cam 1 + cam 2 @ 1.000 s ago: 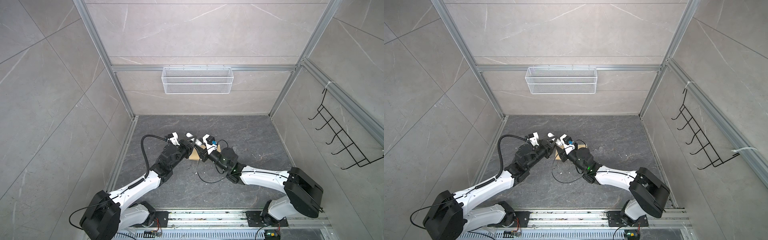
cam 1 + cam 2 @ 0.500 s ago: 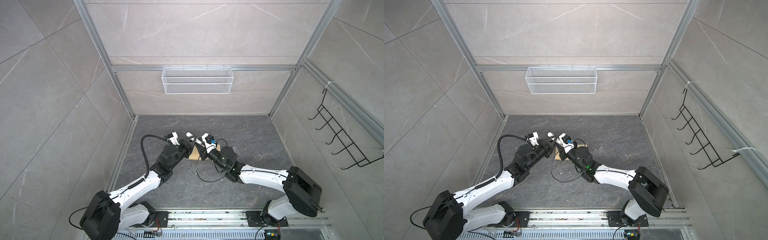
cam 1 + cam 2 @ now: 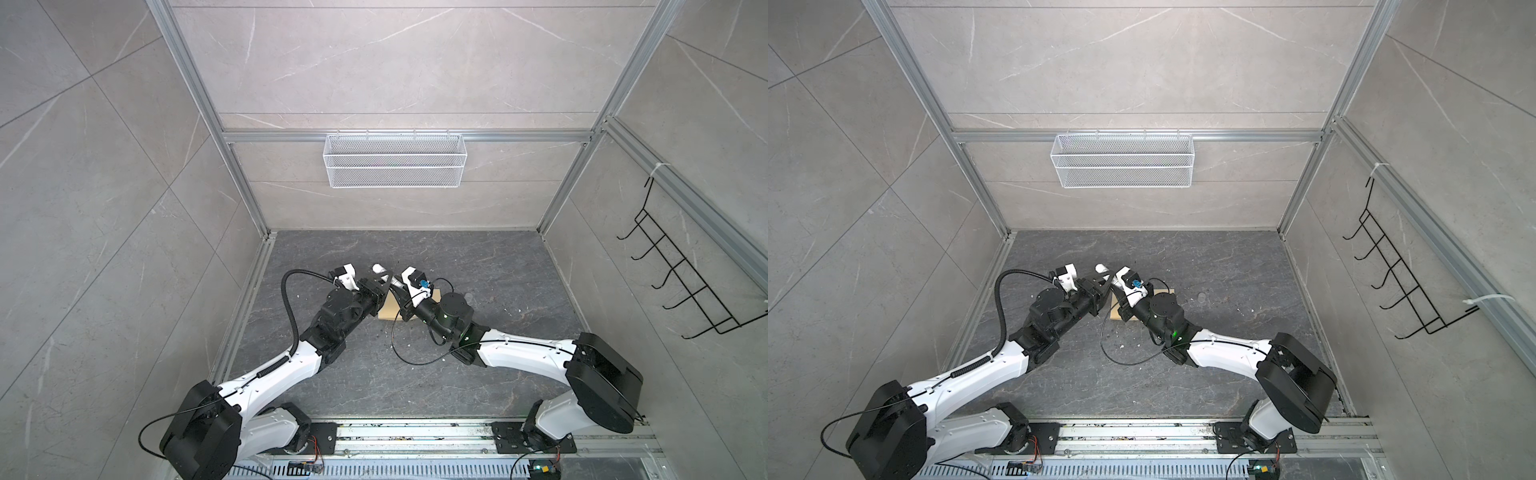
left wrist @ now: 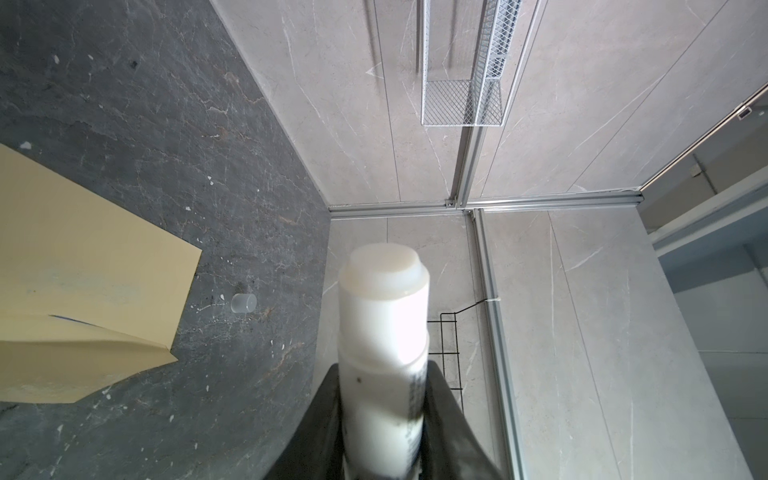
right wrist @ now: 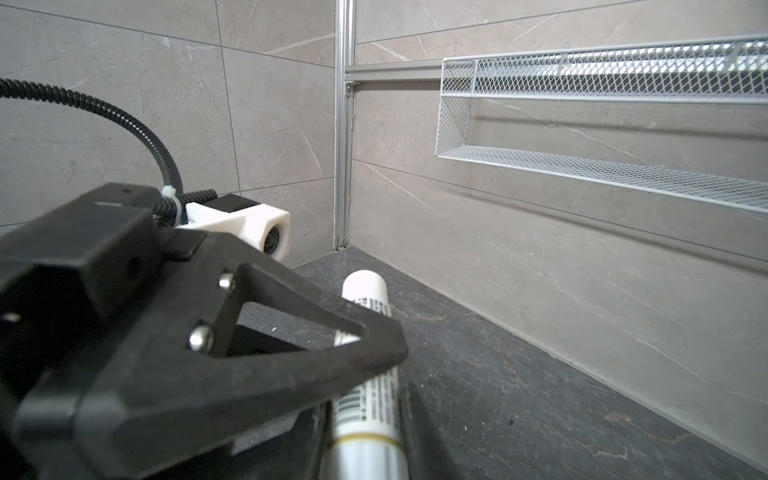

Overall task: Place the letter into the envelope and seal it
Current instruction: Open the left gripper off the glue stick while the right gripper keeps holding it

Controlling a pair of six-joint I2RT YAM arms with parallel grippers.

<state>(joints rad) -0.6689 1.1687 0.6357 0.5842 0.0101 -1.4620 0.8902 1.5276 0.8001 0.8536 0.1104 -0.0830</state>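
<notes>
My left end effector and right end effector both pinch the hard, slippery glue stick. The envelope looks thin and floppy; I would hold its flap.

The envelope is plain tan paper, lying flat on the dark worktop. It is near a small clear cap but does not touch it. One square-cornered short end faces the cap. A pale smeared streak crosses its face. Along one long edge a folded tan panel lifts slightly instead of lying pressed down, so the envelope is unsealed.

Of the letter, only a thin dark blue sliver shows at that fold. The rest is hidden inside.

In both top views only tan patches show, left of the cap.
</notes>
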